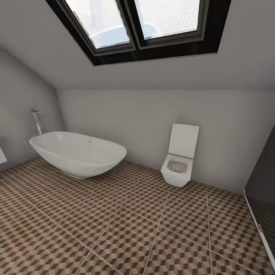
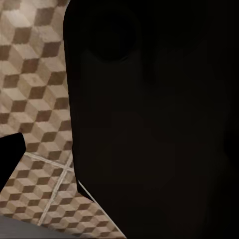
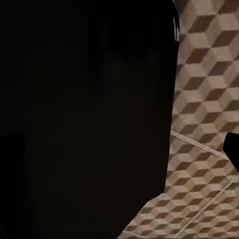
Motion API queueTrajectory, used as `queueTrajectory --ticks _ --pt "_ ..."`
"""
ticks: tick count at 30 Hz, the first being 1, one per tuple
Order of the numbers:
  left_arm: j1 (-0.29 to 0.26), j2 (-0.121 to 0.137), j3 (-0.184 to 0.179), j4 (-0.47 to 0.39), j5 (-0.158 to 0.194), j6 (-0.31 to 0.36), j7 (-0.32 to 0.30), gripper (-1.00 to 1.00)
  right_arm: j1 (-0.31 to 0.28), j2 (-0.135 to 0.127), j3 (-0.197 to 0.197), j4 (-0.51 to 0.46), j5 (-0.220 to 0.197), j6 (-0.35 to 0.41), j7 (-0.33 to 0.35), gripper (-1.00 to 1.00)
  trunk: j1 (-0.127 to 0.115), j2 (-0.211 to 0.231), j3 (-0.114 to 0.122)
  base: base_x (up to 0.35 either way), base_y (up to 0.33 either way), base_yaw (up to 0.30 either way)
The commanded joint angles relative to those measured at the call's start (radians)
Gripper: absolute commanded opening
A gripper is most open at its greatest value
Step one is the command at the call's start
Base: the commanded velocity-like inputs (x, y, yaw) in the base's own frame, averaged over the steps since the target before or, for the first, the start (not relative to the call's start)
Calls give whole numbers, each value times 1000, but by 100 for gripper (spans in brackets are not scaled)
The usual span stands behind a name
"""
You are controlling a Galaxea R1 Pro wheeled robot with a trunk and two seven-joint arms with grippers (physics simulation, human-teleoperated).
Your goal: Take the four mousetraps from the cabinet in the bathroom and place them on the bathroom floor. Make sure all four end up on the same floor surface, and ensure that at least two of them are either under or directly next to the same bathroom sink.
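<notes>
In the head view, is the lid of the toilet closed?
No, the toilet has its lid raised upright against the wall, and the open bowl is visible below it.

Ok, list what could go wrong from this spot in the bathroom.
1. The bathtub and toilet stand on the bathroom floor ahead; driving forward carelessly could bump them.
2. Dark robot parts block most of both wrist views, so the end effectors' clearance is hard to judge.

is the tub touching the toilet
Apart. The head view shows the tub and toilet with bare floor and wall between them.
</notes>
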Motion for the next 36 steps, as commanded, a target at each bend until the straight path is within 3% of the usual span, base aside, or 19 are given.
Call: queueTrajectory --ticks 1,14,22,36 --pt "0 5 2 -4 -2 -3 -3 100 -6 6 3 -6 2 -6 -1 100 0 -1 -1 0 0 0" --pt "1 5 2 -4 -2 -16 -2 100 -8 34 3 -42 2 -10 0 100 0 -1 -1 0 0 0" --pt "1 5 2 -5 -2 -26 -1 100 -8 36 3 -47 2 -11 0 100 0 -1 -1 0 0 0" --pt "0 26 8 -79 2 -105 9 100 -8 36 3 -123 4 -88 0 100 0 -1 -1 0 0 0"
